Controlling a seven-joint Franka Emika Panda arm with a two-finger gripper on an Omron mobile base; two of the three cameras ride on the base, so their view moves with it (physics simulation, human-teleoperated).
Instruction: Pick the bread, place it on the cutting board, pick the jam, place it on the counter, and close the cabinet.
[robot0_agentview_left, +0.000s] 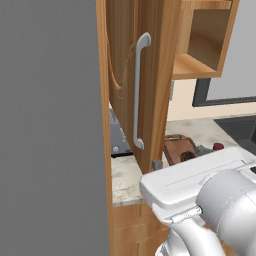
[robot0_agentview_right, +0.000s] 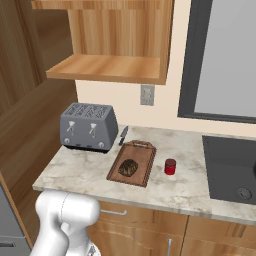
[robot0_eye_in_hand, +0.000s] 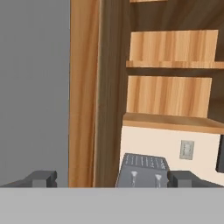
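Beige marbled stone forms the bench (robot0_agentview_right: 90, 172), which is carried on light wooden base cupboards (robot0_agentview_right: 145, 225). At the far left of the right base view a brown wooden panel is seen, and beside it, at the back of the bench, a grey toaster (robot0_agentview_right: 89, 126) is set against the cream wall. Just to the right of the toaster a small dark knife (robot0_agentview_right: 123, 135) lies on the stone. Next comes the cutting board (robot0_agentview_right: 142, 165), laid flat with its handle toward the wall, and the bread (robot0_agentview_right: 128, 167) is seen resting on it. The jam (robot0_agentview_right: 170, 166) stands upright on the bench just beside the board's right edge, apart from it. Further right a dark sink (robot0_agentview_right: 230, 172) is sunk into the bench, below a dark-framed window (robot0_agentview_right: 225, 60). A wall socket (robot0_agentview_right: 147, 94) is fixed under the open wooden shelf unit (robot0_agentview_right: 112, 67).

In the left base view the cabinet (robot0_agentview_left: 145, 75) door is seen standing open, edge-on, its long grey bar handle (robot0_agentview_left: 139, 90) facing the camera.

In the hand view the fingers (robot0_eye_in_hand: 41, 178) are spread wide apart and nothing is held between them; the door's edge and the toaster lie beyond.
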